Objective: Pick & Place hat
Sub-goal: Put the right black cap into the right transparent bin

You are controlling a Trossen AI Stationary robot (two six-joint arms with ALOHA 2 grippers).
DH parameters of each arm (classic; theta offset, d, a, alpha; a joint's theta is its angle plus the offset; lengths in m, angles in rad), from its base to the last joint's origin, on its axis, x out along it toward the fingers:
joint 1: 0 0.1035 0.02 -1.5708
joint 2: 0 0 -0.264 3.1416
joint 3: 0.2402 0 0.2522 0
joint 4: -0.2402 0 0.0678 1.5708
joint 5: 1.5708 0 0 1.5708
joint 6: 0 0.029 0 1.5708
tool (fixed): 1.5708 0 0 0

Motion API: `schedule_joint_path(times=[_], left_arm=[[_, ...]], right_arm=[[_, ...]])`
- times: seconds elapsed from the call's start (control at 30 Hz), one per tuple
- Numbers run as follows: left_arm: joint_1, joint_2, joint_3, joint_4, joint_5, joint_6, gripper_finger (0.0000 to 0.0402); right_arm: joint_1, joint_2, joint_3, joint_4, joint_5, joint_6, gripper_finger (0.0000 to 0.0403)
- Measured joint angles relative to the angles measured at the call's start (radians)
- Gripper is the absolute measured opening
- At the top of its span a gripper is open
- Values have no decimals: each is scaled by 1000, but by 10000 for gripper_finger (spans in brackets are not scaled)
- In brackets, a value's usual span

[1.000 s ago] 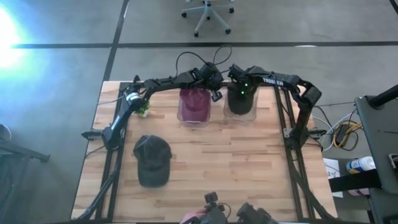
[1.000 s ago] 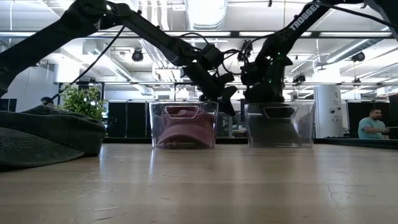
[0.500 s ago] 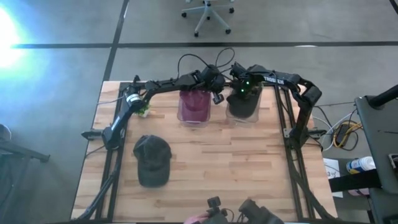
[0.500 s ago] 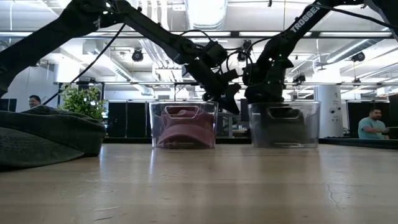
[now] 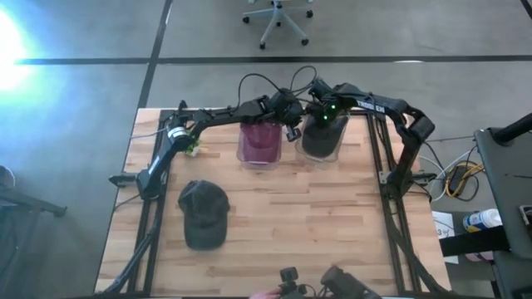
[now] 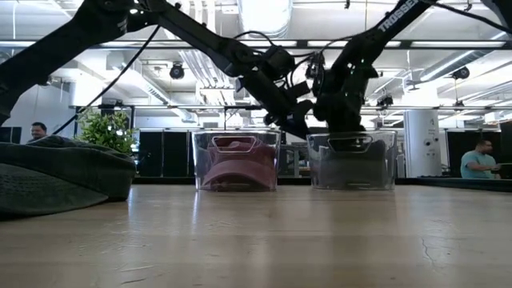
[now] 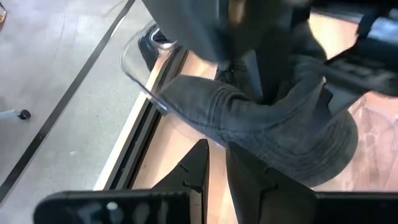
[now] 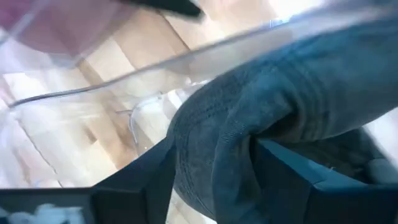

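The right gripper [image 5: 322,123], opening on the dark hat [image 8: 292,106] down in the clear bin [image 6: 350,160], drags that bin left toward the pink-hat bin [image 6: 237,160] rather than freeing the hat, while the left gripper [image 7: 214,163], nearly closed and empty, hovers just beside.

A light butcher-block wooden table [image 5: 283,208] carries everything; near its left front lies a dark grey fabric baseball cap [image 5: 204,213], crown up, flat on the planks; at the far edge stand two clear plastic bins side by side, the left bin [image 5: 259,143] holding a maroon cap [image 6: 236,170], the right bin [image 5: 321,141] holding a dark grey hat [image 7: 273,124]; a small green potted plant [image 5: 192,146] sits towards the far left corner, beside the left bin.
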Motion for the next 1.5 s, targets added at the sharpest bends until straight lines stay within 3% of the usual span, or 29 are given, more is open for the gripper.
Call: schedule_joint_path(times=[0.17, 0.43, 0.57, 1.07, 1.4, 1.5], left_arm=[[0, 0, 0, -1, 0, 0, 48], [-2, 0, -1, -3, 1, -4, 48], [-11, 0, -1, 1, 9, -5, 48], [-40, 4, -2, -4, 14, -7, 48], [-45, 4, -2, 3, 23, -8, 48], [-55, 4, -2, -6, 30, -8, 48]], right_arm=[[0, -58, 23, -9, 22, -79, 228], [5, -168, 44, -200, 348, -258, 255], [5, -174, 11, -261, 426, -285, 249], [3, -90, -181, -30, 418, -301, 230], [5, -162, -91, -104, 447, -286, 229], [6, -193, -48, -161, 322, -286, 228]])
